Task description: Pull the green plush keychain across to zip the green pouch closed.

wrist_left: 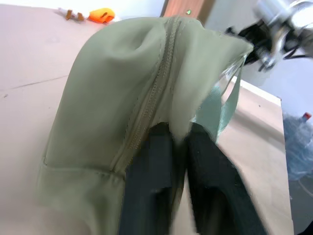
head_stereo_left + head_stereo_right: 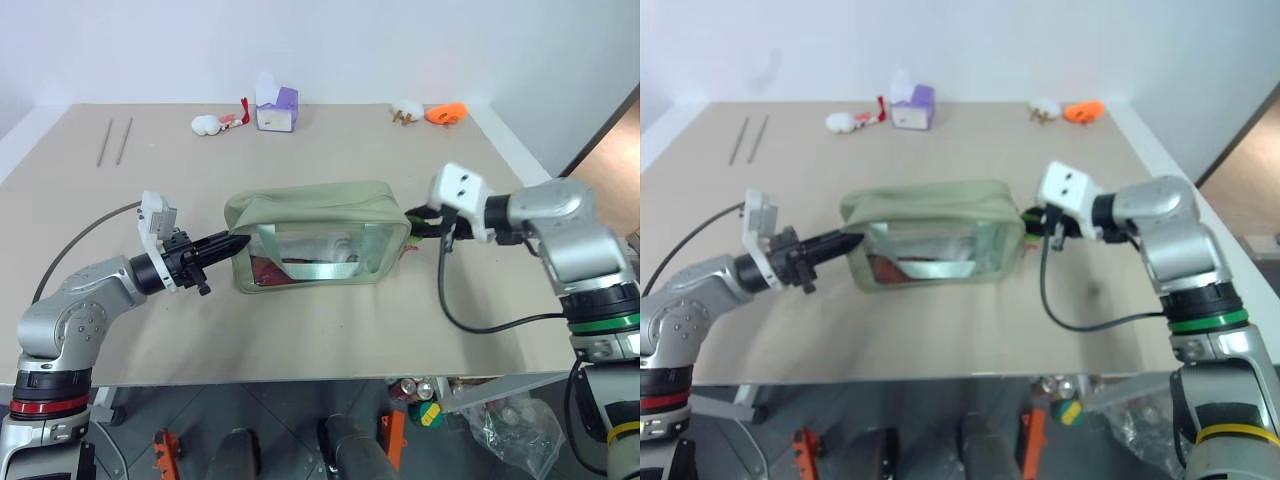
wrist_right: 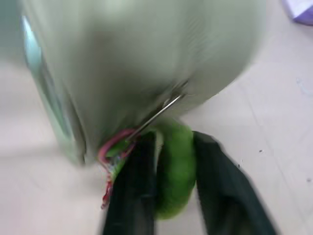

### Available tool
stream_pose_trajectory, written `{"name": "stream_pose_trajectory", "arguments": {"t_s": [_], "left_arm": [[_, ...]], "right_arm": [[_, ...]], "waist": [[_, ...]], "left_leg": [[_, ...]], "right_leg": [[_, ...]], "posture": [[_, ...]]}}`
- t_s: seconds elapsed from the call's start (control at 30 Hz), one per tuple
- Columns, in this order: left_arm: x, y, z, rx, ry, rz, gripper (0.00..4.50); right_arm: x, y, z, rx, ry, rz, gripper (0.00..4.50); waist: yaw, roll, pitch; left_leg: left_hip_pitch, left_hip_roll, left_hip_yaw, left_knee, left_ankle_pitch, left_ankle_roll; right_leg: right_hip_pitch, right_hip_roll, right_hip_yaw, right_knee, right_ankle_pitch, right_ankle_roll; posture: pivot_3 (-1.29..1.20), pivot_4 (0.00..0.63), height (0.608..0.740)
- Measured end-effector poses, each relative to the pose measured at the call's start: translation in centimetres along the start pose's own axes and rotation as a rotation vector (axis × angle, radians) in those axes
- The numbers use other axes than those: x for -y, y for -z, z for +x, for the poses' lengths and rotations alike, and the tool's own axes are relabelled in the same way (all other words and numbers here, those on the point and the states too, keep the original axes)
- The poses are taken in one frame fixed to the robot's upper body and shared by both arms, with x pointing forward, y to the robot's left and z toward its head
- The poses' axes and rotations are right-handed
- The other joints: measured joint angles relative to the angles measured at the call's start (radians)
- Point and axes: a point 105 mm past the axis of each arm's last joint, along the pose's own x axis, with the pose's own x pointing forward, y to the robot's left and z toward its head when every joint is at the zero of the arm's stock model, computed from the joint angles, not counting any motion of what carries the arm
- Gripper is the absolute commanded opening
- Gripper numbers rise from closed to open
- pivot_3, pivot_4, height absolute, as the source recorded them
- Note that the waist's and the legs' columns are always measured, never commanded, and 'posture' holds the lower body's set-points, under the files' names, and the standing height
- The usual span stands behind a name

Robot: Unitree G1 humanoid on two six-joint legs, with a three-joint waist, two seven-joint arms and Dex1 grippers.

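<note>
The green pouch [image 2: 315, 235] sits in the middle of the table [image 2: 300, 330], lying long ways between your two arms. Its zipper runs along the top and looks pulled all the way to the right end, so the job seems nearly done or done. The green plush keychain [image 3: 175, 169] hangs at that right end of the pouch. Your right gripper [image 3: 171, 188] has the little ring between its two fingers. The fingers are a bit apart, and you cannot tell if they squeeze the ring or just sit on each side of it. Your left gripper [image 1: 178, 188] is at the left end of the pouch. A fold of the cloth pokes up between its fingers, which are close together with a thin gap, so it is hard to say if they pinch the cloth. The ring is soft, light and squishy, so it will squash and may slip out. Take hold across its fat fuzzy part, not the thin metal link. The pouch is floppy and light too, so it will slide or crumple if you tug one end. Hold the left end's cloth firmly, near the zipper.
</note>
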Motion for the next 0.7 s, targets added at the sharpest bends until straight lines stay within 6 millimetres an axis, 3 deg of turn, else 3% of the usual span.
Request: {"name": "stream_pose_trajectory", "arguments": {"t_s": [0.13,0.2,0.33,0.57,0.7], "left_arm": [[-0.2,-0.5,-0.3,0.023,-0.016,-0.007,3.07],[-0.3,-0.6,-0.3,0.022,-0.026,-0.004,3.74],[-0.7,-1.3,-1.7,0.032,-0.056,0.004,3.74],[-2.1,-3.7,-6.7,0.115,-0.187,0.008,3.74],[-3.1,-3.5,-8.7,0.131,-0.27,-0.009,3.74]], "right_arm": [[0.7,0.3,-1.1,0.024,0.029,0.086,3.68],[0.3,1.6,-2.0,-0.008,0.007,0.125,3.68],[-1.1,4.0,-3.4,-0.031,-0.053,0.244,3.68],[0.9,2.2,-8.1,0.2,0.059,0.421,3.68],[1.1,1.0,-9.7,0.306,0.096,0.47,3.68]], "waist": [[0.0,0.0,0.0],[0.0,0.0,0.0],[-0.002,0.0,0.0],[-0.014,0.002,0.001],[-0.014,0.002,0.001]], "left_leg": [[0.0,0.0,0.0,-0.001,0.0,0.0],[0.0,0.0,0.0,-0.001,0.0,0.0],[0.0,0.0,0.001,-0.001,0.0,0.0],[0.003,0.001,0.002,-0.002,0.0,0.001],[0.004,0.001,0.002,-0.001,0.0,0.001]], "right_leg": [[0.0,0.0,0.0,0.0,0.0,0.0],[0.0,0.0,0.0,0.0,0.0,0.0],[-0.001,0.0,0.001,0.0,-0.001,0.0],[0.0,0.001,0.001,0.001,-0.003,-0.005],[0.001,0.001,0.002,0.001,-0.003,-0.005]], "posture": [[0.0,0.15,0.74],[0.0,0.15,0.74],[0.0,0.15,0.74],[0.0,0.15,0.74],[0.0,0.15,0.74]]}}
